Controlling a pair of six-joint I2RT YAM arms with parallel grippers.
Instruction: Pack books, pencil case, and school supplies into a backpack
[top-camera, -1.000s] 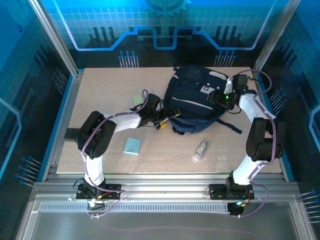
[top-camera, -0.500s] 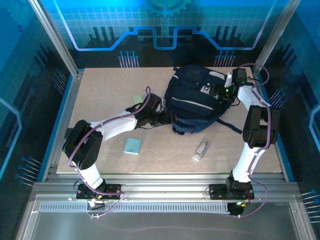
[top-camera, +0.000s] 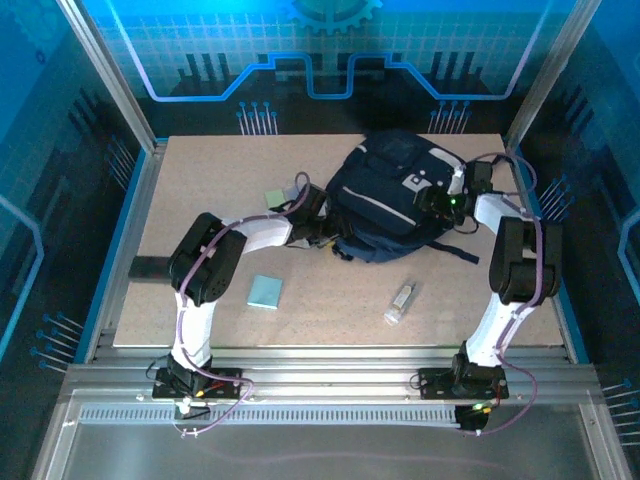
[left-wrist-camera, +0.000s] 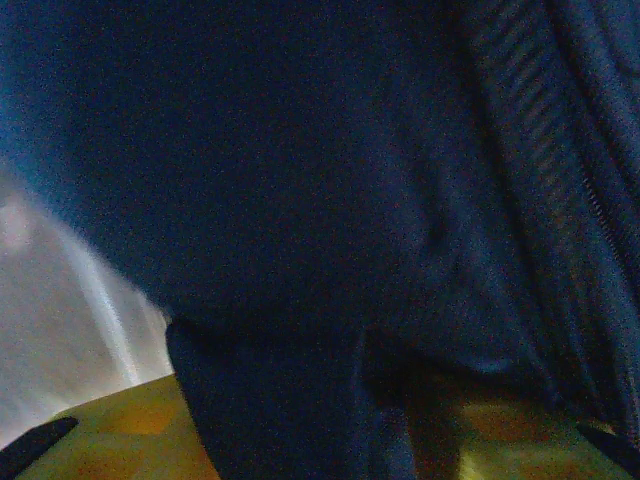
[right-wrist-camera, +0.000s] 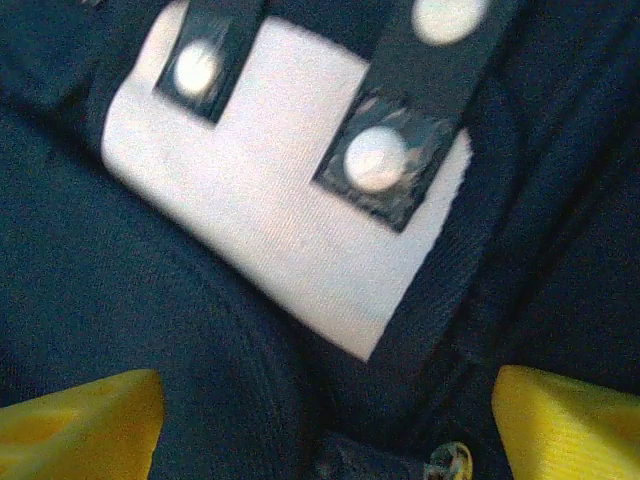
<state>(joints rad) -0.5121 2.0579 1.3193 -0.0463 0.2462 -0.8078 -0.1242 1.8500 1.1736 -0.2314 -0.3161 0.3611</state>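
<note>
Table (top-camera: 200, 180) is carrying the lot. The backpack (top-camera: 390, 190) is lying flat just past centre, toward 1 o'clock, w/ its white patch (right-wrist-camera: 290, 230) facing up on the 3 o'clock side. L claw (top-camera: 325, 237) is sitting at the bag's 8 o'clock edge. In its wrist view navy cloth is hanging down btwn the yellow fingers (left-wrist-camera: 120, 440), but it's too dark & blurred, so can't tell if the jaws are clamped on cloth or just standing round it. R claw (top-camera: 440, 200) is hovering right over the patch w/ its fingers (right-wrist-camera: 80, 415) standing wide apart & nothing pinched. Loose supplies are waiting outside the bag: teal pad (top-camera: 265, 291) at its 7 o'clock, clear tube (top-camera: 400, 303) at 6 o'clock, and green block (top-camera: 275, 197) at 9 o'clock, just beside the L arm. Judging by this, the step is prob. getting the bag held & its mouth opened. To do it well, L should be taking one layer only, close to the zip line, not a thick fold. R should be bracing or pinching the opposite side so the bag isn't sliding. Lifting should be slow & mostly upward, bc dragging toward 7 o'clock risks sweeping the pad or block away.
</note>
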